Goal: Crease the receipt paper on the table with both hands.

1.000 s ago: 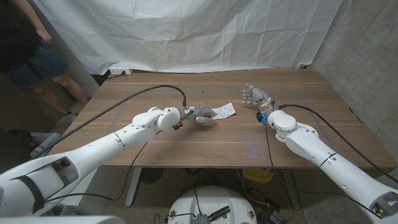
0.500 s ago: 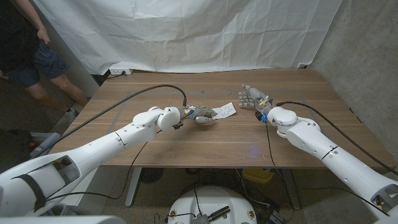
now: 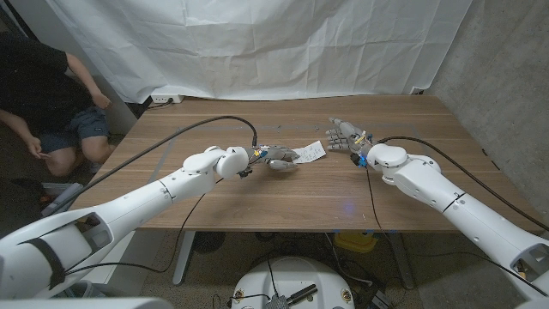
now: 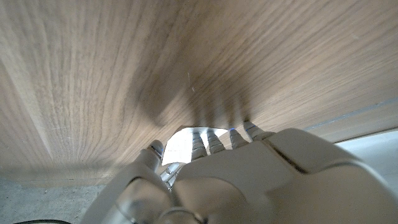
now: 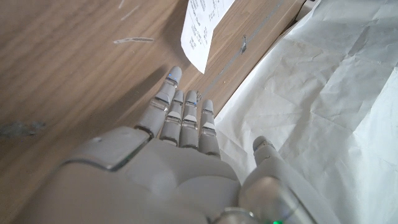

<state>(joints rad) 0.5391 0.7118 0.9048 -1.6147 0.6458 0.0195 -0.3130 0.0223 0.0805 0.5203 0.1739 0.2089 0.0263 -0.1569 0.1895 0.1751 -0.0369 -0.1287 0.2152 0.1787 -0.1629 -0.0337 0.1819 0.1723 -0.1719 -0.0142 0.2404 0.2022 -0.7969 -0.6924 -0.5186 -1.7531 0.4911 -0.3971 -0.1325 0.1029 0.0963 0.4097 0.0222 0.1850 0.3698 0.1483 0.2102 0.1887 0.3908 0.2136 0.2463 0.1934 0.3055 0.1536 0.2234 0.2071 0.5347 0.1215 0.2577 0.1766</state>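
The white printed receipt paper [image 3: 314, 151] lies near the middle of the wooden table [image 3: 257, 193], its far end pointing to the right and away. My left hand [image 3: 280, 160] is open at the paper's near end and does not pinch it; in the left wrist view the receipt paper [image 4: 179, 142] shows white between thumb and fingers [image 4: 205, 142] of my left hand [image 4: 236, 180]. A short way right of the paper, my right hand [image 3: 345, 135] is open with fingers straight. From the right wrist, my right hand [image 5: 180, 134] points at the receipt paper [image 5: 202, 28] without touching it.
A black cable [image 3: 171, 137] runs across the table's left half to my left wrist. A person [image 3: 51, 103] crouches beyond the table's back left corner. A white cloth [image 3: 257, 43] hangs behind, with a power strip [image 3: 163, 99] at the back edge.
My right hand has slid a little left, closer to the receipt. The left hand and the paper have stayed in place. The person at the back left has crouched down.
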